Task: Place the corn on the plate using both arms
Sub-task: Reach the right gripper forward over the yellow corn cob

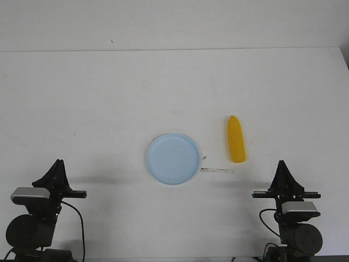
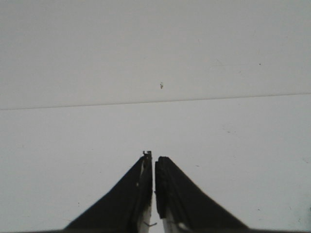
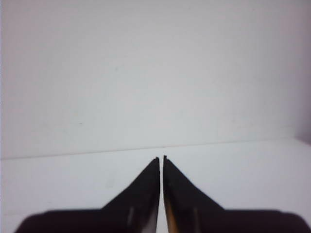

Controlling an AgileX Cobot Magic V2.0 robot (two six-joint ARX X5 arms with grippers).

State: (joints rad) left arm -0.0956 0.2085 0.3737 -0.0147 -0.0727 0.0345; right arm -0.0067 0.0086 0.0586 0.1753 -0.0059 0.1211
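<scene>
- Corn (image 1: 236, 140): one piece, bright yellow-orange, smooth, lying flat on the table with its tapered end pointing away from the robot. Sits to the right of the plate, near it but not touching.
- Plate (image 1: 173, 158): one, round, pale light blue, shallow with a slight raised rim; nothing on it. Placed about midway between the two arms, a little forward of them.
- Small clear strip (image 1: 217, 171): one, thin and pale, lying flat just right of the plate's rim, nearer the robot than the corn.
- Table (image 1: 109, 109): one, white matte surface with faint scuffs; its far edge meets a plain white wall (image 1: 174, 24).
- Left gripper (image 2: 153, 160): one, black, at the near left corner, well apart from plate and corn; jaws nearly together, a thin slit between, holding nothing.
- Right gripper (image 3: 161, 159): one, black, at the near right corner, nearer the robot than the corn; jaws nearly together, holding nothing.
</scene>
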